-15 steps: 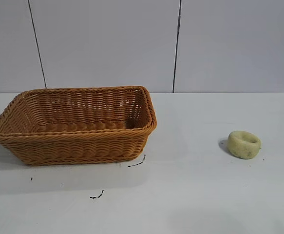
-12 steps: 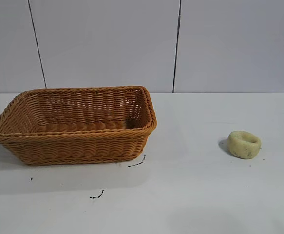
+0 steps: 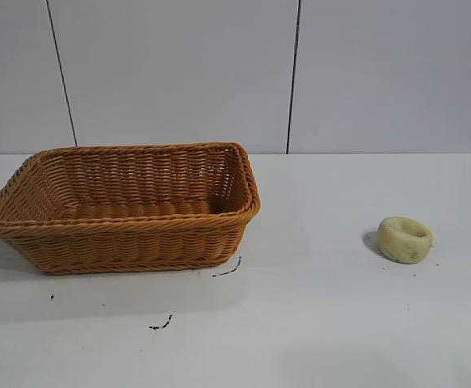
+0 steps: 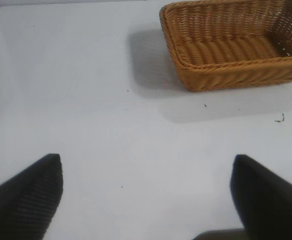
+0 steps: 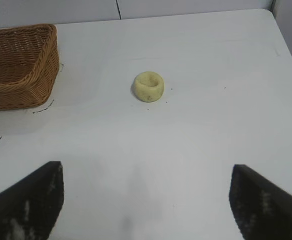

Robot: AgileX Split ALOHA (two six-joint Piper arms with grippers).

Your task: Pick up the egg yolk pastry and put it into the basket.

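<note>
The egg yolk pastry (image 3: 405,239) is a small pale yellow-green puck with a sunken centre, lying on the white table at the right. It also shows in the right wrist view (image 5: 149,86), well ahead of my right gripper (image 5: 147,172), which is open and empty above bare table. The orange-brown wicker basket (image 3: 122,242) stands at the left, empty. It also shows in the left wrist view (image 4: 221,77), far from my left gripper (image 4: 147,165), which is open and empty. Neither gripper shows in the exterior view.
Small black marks (image 3: 229,271) lie on the table in front of the basket. The table's right edge (image 5: 288,45) shows in the right wrist view. A grey panelled wall stands behind the table.
</note>
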